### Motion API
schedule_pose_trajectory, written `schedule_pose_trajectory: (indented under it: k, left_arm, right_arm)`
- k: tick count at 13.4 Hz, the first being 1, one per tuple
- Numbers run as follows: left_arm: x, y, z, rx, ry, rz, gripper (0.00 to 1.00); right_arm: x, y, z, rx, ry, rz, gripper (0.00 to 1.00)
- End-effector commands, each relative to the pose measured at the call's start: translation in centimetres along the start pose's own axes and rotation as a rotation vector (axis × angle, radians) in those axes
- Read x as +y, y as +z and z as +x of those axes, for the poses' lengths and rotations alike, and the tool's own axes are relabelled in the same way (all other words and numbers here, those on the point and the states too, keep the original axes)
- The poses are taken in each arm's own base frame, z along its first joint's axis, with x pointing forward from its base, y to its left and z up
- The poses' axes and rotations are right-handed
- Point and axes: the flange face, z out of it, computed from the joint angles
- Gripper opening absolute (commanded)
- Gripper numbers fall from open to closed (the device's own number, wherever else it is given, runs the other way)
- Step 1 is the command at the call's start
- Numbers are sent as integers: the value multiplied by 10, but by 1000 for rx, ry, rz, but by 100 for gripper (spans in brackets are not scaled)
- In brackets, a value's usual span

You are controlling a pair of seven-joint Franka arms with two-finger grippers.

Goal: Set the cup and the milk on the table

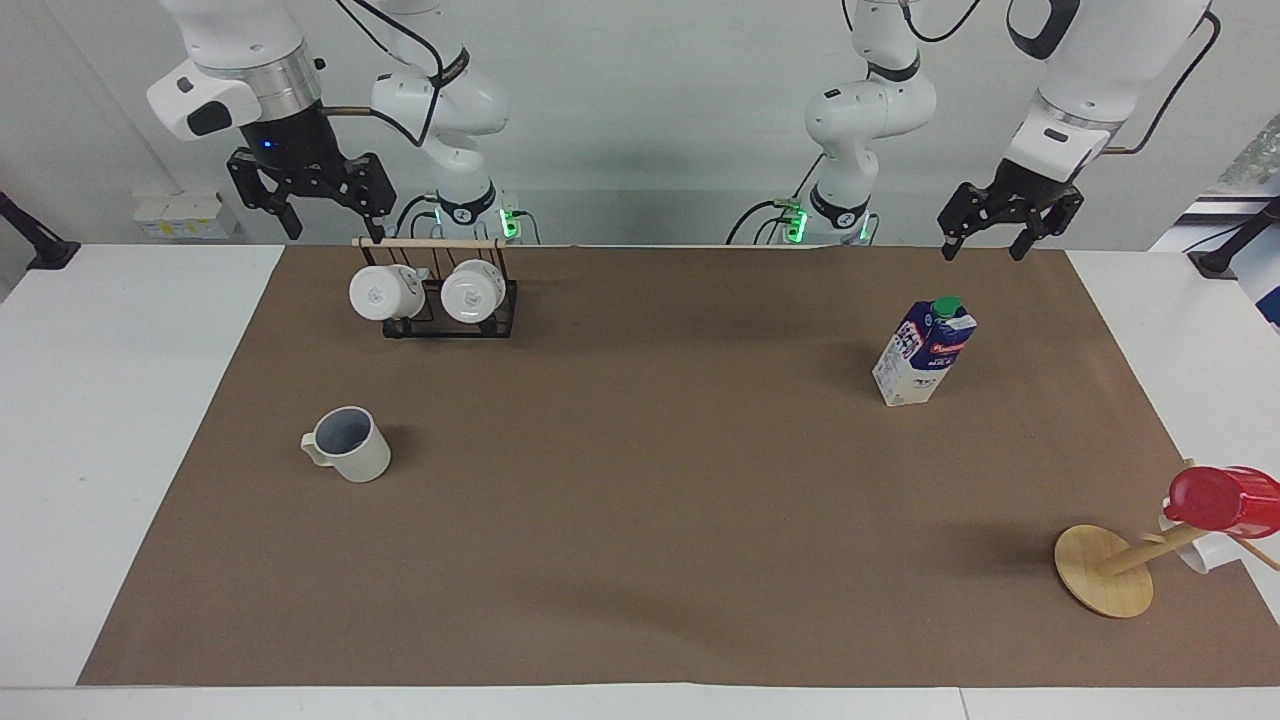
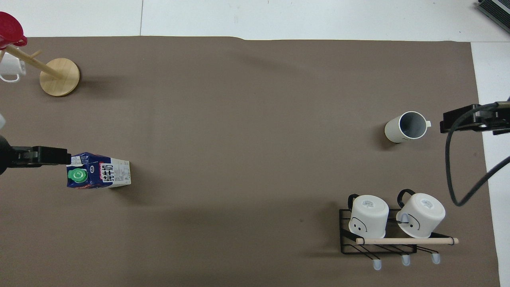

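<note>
The off-white cup (image 1: 350,446) with a grey-blue inside stands upright on the brown mat (image 1: 640,520) of the table, toward the right arm's end; it also shows in the overhead view (image 2: 406,126). The blue-and-white milk (image 1: 922,352) carton with a green cap stands upright on the mat toward the left arm's end, also in the overhead view (image 2: 99,175). My right gripper (image 1: 335,228) is open and empty, raised near the off-white cup. My left gripper (image 1: 983,248) is open and empty, raised over the mat, near the milk.
A black wire rack (image 1: 450,320) holding two white mugs stands nearer to the robots than the cup. A wooden mug tree (image 1: 1105,570) with a red cup (image 1: 1225,500) and a white mug stands at the left arm's end, farther from the robots than the milk.
</note>
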Motion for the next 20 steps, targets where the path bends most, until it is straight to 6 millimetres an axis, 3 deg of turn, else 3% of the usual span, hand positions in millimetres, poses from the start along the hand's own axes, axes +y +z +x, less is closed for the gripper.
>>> schedule_pose_trajectory:
  k: [1,6,10,20]
  left_arm:
    - [-3,-5,-1,-14,-26,20,100]
    - [0,-12,-1,-13,5,80,100]
    - [-13,-12,0,-13,-24,79,100]
    - [-13,-12,0,-13,-23,79,100]
  right_arm:
    - [9,1,-5,1,-22,-9,100]
    - [12,2,-3,2,-12,-4,100]
    - [27,3,0,10,21,5,100]
    - [24,2,5,46,-19,-12,100]
